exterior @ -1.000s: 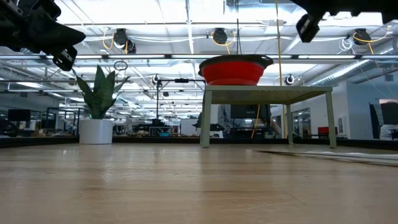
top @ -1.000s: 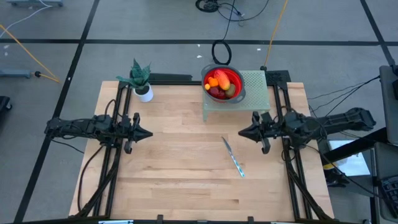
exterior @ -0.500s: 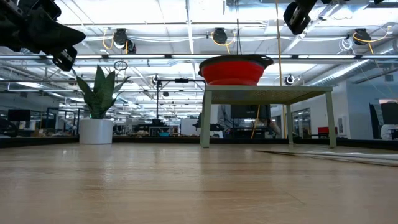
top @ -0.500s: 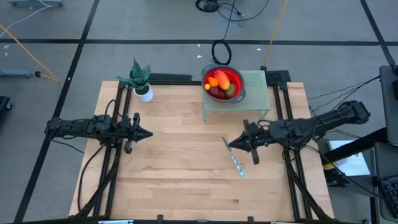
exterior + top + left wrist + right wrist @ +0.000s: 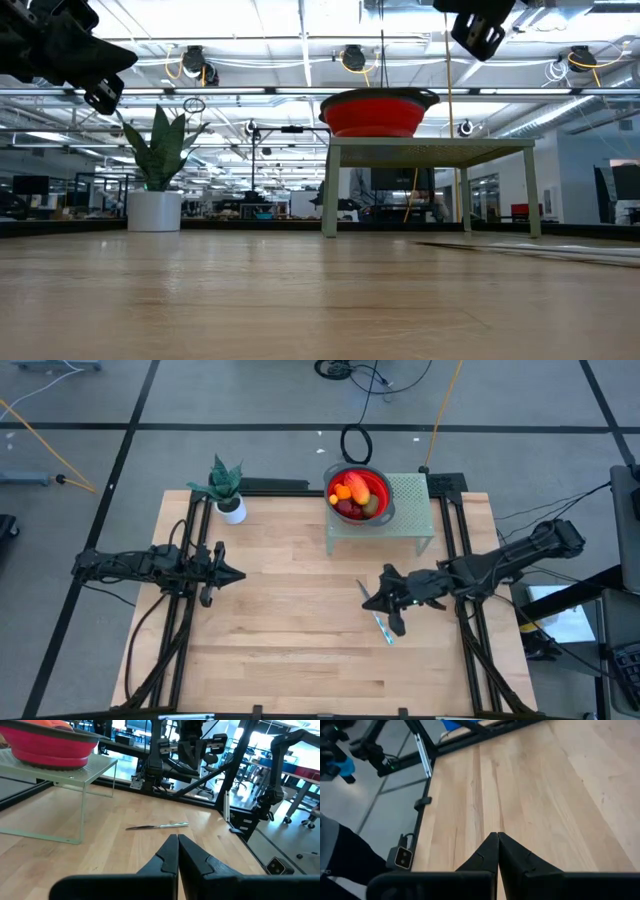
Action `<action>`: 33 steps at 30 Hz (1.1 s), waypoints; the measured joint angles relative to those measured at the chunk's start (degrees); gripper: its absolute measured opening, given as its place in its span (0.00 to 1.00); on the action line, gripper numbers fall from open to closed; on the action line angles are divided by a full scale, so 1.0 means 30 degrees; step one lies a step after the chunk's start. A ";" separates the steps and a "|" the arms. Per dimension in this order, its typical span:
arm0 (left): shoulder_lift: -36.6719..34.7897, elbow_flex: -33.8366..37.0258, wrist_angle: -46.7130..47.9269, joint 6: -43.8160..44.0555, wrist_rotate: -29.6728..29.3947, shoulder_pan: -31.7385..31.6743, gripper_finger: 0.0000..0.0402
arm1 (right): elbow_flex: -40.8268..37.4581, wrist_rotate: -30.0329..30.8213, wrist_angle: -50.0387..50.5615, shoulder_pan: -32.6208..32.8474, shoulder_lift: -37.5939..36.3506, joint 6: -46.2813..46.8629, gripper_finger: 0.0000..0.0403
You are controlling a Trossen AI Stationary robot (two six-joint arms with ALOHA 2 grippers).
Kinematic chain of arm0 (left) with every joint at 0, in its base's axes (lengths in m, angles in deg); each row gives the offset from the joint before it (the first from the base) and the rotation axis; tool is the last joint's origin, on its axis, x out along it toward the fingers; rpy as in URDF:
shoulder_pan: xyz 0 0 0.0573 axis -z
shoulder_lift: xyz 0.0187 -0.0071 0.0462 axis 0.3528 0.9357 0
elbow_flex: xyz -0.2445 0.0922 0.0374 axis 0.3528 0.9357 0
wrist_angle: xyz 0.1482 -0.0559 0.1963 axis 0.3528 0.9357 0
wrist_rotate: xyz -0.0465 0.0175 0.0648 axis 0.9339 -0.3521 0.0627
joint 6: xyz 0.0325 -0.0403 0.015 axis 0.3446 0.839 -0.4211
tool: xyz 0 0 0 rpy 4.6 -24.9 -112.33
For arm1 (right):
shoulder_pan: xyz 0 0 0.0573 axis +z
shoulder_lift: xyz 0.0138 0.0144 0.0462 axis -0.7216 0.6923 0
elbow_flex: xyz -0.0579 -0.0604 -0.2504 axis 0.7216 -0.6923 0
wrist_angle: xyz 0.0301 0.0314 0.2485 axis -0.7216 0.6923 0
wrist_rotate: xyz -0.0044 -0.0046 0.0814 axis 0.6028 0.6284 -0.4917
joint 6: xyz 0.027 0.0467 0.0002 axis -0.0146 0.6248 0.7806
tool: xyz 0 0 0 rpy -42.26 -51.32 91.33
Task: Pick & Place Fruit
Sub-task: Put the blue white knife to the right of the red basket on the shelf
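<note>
Your right gripper (image 5: 368,601) is pinched shut and empty, over the knife (image 5: 376,612) a little right of the table's (image 5: 280,650) middle. Your left gripper (image 5: 240,575), also shut and empty, waits by the left edge. The fruit (image 5: 354,494) sits in the bowl (image 5: 384,488) on the stand (image 5: 412,510) at the back edge; no writing is legible.

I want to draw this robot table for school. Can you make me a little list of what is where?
fruit: piled in the red bowl
red bowl: on a small pale stand at the table's far edge
knife: flat on the wooden table
potted plant: far left corner
left claw: shut, waiting at the left
right claw: shut, above the knife
</note>
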 joint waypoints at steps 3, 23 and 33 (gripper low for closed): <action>0.0000 0.0000 0.0000 0.0002 0.0002 -0.0004 0.00 | 0.0847 0.0000 0.1007 0.0003 0.0578 0.0217 0.00; 0.0022 -0.0007 0.0026 0.0038 -0.0006 -0.0004 0.00 | 0.4731 -0.0066 0.7211 0.0003 0.3651 0.4742 0.00; 0.0022 -0.0007 0.0015 0.0177 -0.0006 -0.0004 0.00 | 0.4945 -0.0192 0.9922 0.0003 0.4782 0.8926 0.00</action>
